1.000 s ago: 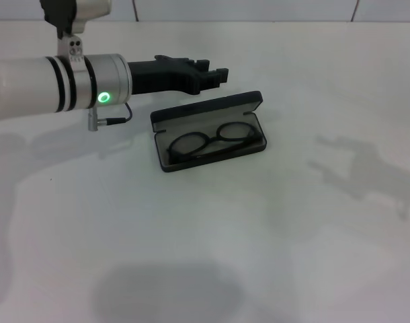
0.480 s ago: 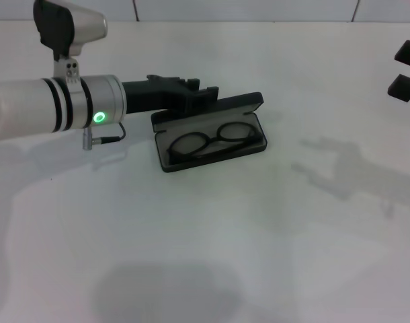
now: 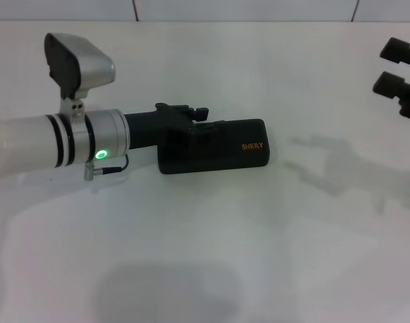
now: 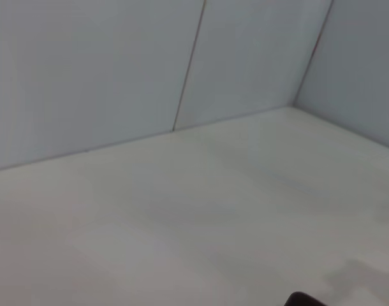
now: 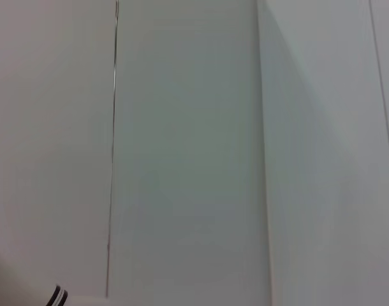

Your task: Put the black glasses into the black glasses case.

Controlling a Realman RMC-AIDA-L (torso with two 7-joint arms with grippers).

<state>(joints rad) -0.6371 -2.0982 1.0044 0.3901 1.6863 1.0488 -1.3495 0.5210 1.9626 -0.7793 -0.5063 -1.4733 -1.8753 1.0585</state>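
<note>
1. My left end effector (image 3: 203,121) lies along the lid of the black glasses case (image 3: 222,154), its fingertips touching or just above the top near the hinge side — I cannot tell how far apart the fingers are, and it grips nothing that I can see.
2. The case sits shut on the white worktop (image 3: 205,256), near the middle, orange lettering facing up. The black glasses are not visible; I judge them to be inside, so the task looks all but finished.
3. My right end effector (image 3: 396,67) hangs at the far right edge, well apart from the case, fingers spread with nothing between them.
4. Risks from here, as I judge them:
   - If the lid has not latched, lifting away could let it spring open.
   - If a temple arm lies across the rim, pressing harder could bend the frame or pinch a lens.
   - A sideways pull on withdrawal could drag the light case across the smooth worktop — a straight lift looks safer.
5. Both wrist views show only bare surface and wall, so they offer no check on the latch.
</note>
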